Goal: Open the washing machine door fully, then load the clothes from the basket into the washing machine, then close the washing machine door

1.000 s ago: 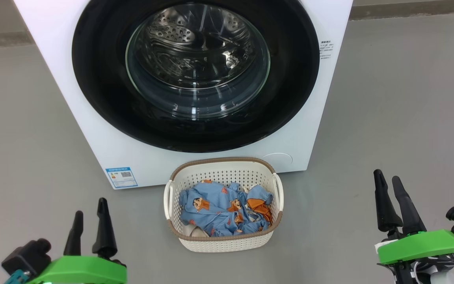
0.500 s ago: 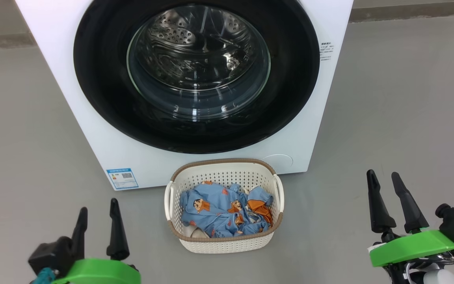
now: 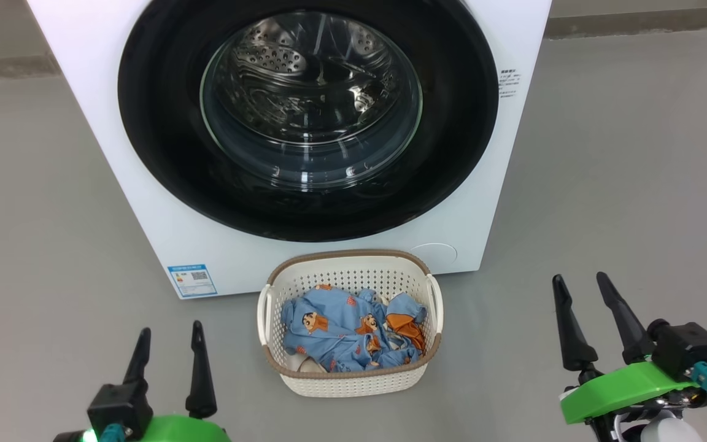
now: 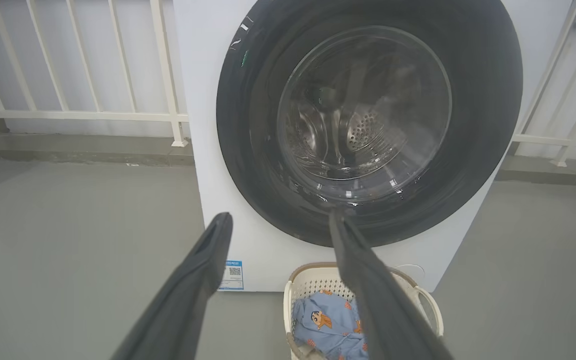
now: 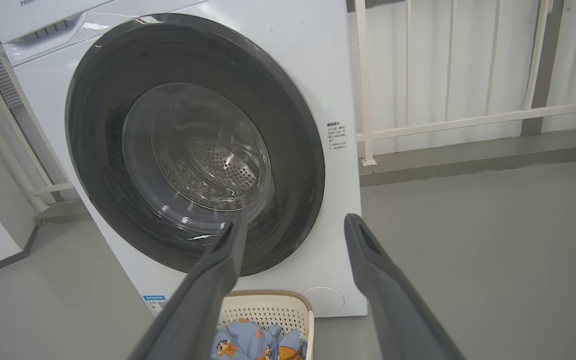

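Note:
The white washing machine [image 3: 114, 153] fills the top of the head view, its round black-rimmed door [image 3: 157, 159] shut flat against the front, steel drum visible through the glass. On the floor just before it stands the cream basket [image 3: 353, 377] holding light blue cartoon-print clothes [image 3: 341, 331] with an orange piece. My left gripper [image 3: 169, 334] is open at the lower left, well left of the basket. At the lower right my right gripper [image 3: 580, 285] is open too, nothing between its fingers. Both wrist views face the door [image 4: 248, 150] [image 5: 93, 150] and the basket [image 4: 418, 295] [image 5: 268, 305].
Grey floor spreads to both sides of the washer. A white railing [image 4: 83, 115] [image 5: 468, 120] on a low grey kerb runs behind the machine. A blue label [image 3: 191, 280] sits low on the washer's front left.
Both grippers have drifted inward toward the basket and a little lower in the head view, staying open. The head view has shifted slightly. Door and basket are unmoved.

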Motion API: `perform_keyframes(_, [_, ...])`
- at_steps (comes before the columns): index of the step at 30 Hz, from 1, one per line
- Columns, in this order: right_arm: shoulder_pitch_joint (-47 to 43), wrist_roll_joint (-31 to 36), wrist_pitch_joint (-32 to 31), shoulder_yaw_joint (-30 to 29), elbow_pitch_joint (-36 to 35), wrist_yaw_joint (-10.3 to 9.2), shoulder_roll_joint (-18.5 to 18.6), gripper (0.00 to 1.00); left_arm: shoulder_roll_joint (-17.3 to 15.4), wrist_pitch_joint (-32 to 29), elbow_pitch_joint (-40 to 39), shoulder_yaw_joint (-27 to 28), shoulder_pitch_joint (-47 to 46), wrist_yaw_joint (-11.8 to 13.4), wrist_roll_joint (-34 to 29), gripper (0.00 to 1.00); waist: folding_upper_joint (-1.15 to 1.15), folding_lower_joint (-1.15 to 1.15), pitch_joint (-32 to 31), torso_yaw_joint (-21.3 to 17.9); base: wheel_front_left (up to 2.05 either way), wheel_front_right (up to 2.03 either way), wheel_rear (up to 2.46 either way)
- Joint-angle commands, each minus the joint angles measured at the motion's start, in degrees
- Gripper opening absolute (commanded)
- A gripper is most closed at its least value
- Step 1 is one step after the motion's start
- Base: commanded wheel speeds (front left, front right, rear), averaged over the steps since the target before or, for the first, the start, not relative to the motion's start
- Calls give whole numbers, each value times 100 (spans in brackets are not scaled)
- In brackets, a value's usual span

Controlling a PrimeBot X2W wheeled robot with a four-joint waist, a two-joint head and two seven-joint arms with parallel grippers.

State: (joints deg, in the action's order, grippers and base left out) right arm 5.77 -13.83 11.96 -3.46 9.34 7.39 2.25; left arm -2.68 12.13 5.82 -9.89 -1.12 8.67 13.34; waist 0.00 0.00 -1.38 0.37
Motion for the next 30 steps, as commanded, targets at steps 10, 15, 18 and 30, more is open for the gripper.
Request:
perform_keyframes(10, [300,775,244,285,60,10,61,100,-39,229,314,184,-154,-57,-482,100,0,0,-74,-32,0,0,0])
perform_keyframes(15, [308,1003,304,330,99,10,63,100,-29,286,385,240,-157,-102,-623,100,0,0,-93,-48,0,0,0])
perform_keyframes(18, [307,995,304,335,124,10,63,100,-25,286,412,252,-154,-124,-617,100,0,0,-90,-55,0,0,0])
perform_keyframes(30, [331,1004,304,325,164,10,63,100,-21,286,517,227,-184,-116,-330,100,0,0,-37,-58,0,0,0])
